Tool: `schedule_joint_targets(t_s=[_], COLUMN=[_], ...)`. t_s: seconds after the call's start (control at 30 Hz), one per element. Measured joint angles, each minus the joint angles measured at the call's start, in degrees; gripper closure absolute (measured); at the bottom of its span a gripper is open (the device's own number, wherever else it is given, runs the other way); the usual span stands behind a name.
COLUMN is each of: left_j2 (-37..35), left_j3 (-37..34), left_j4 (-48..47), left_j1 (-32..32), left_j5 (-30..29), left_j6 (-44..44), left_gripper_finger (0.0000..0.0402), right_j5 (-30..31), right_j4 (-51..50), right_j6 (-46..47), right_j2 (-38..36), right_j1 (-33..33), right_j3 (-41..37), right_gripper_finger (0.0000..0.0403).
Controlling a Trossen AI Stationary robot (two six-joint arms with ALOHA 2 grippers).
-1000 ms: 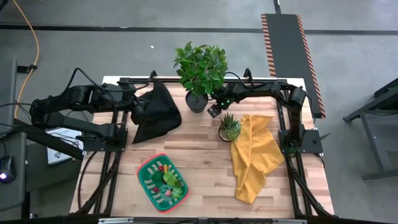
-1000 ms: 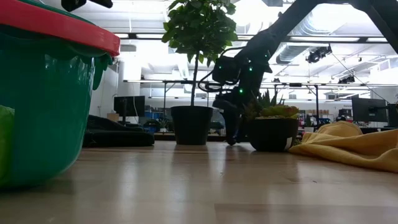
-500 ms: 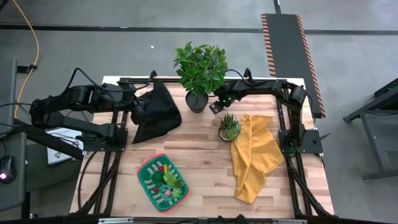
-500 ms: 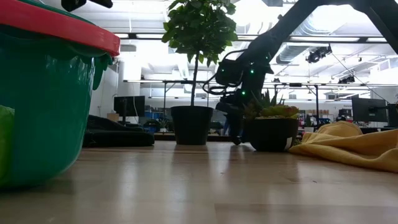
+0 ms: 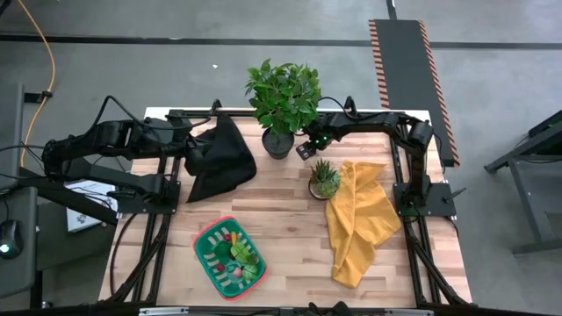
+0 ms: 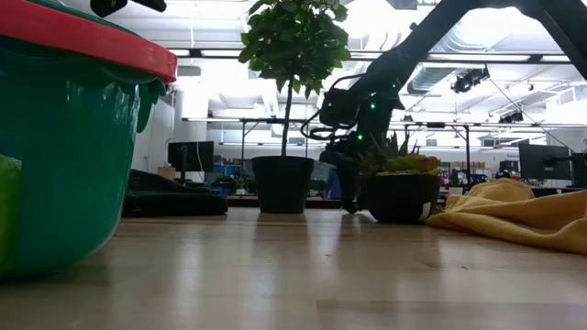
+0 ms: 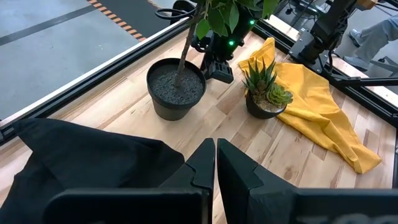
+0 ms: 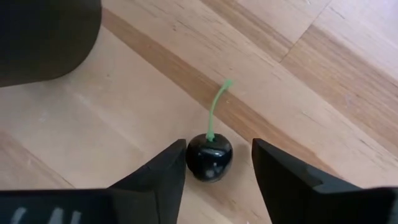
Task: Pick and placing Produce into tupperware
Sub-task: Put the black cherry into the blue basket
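Note:
A small dark cherry (image 8: 209,157) with a green stem rests on its round body on the wood, stem up. My right gripper (image 8: 217,163) points down at it, open, one finger on each side. In the high view that gripper (image 5: 304,152) is at the far side, between the two plant pots. The green tupperware (image 5: 230,257) with a red rim sits near the front left, with several pieces of produce (image 5: 239,253) in it. My left gripper (image 7: 216,155) is shut and hangs above the black cloth (image 7: 87,162). My right gripper points steeply down with its fingers on either side of the cherry's round body. One finger (image 8: 168,168) is right against the cherry's side (image 8: 191,158), but I cannot tell whether it touches. The other finger (image 8: 273,165) stands clear of it.
The leafy plant's pot (image 5: 277,143) and the spiky plant (image 5: 324,178) stand close on either side of my right gripper. A yellow cloth (image 5: 358,219) lies at the right and a black cloth (image 5: 219,158) at the far left. Bare wood (image 5: 281,219) lies between the plants and the tupperware.
My right gripper has swung a little toward the spiky plant and turned slightly, staying low over the table. Nothing else has moved.

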Motion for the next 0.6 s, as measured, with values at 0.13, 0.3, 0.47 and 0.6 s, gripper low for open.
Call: schedule_joint_targets(t_s=[0.13, 0.3, 0.47, 0.6], left_j2=[0.01, 0.02, 0.02, 0.02], left_j3=[0.01, 0.00, 0.00, 0.00], left_j4=[0.00, 0.00, 0.00, -0.13], left_j1=[0.00, 0.01, 0.00, -0.01], left_j5=[0.01, 0.01, 0.00, 0.00], left_j6=[0.00, -0.01, -0.01, 0.02], left_gripper_finger=[0.0394, 0.0394, 0.0394, 0.0394], right_j5=[0.00, 0.00, -0.07, -1.41], right_j4=[0.02, 0.02, 0.02, 0.02], right_j6=[0.00, 0.00, 0.55, 1.07], right_j2=[0.00, 0.00, 0.00, 0.00], right_j1=[0.00, 0.00, -0.42, -1.50], right_j3=[0.00, 0.00, 0.00, 0.00], right_gripper_finger=[0.0251, 0.0267, 0.0277, 0.0286])
